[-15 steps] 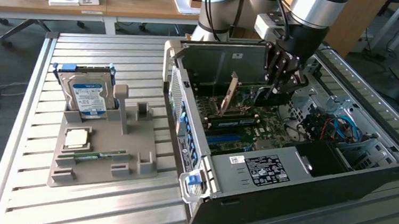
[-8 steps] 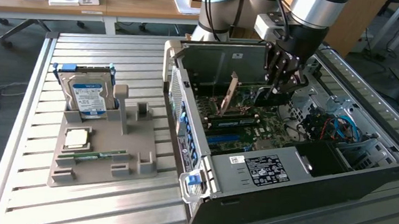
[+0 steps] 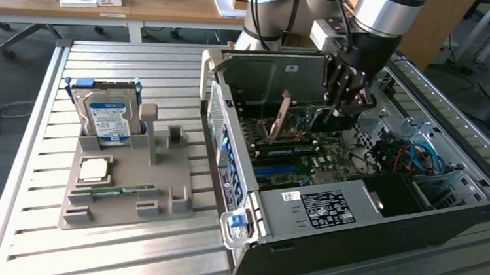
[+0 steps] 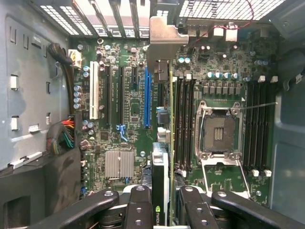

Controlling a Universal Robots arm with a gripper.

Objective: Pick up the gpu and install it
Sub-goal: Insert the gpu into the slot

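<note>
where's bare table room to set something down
Bare slatted metal table on the camera side of the grey plastic tray, and beyond its blue-labelled silver hard drive. Crowded inside the open black computer case, where the gripper holds the dark flat gpu.

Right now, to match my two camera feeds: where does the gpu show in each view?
Exterior view: gpu upright inside the open case, above the motherboard.
Wrist view: gpu edge-on between the black fingers, over the motherboard.
Shared landmark: the green motherboard.
</note>
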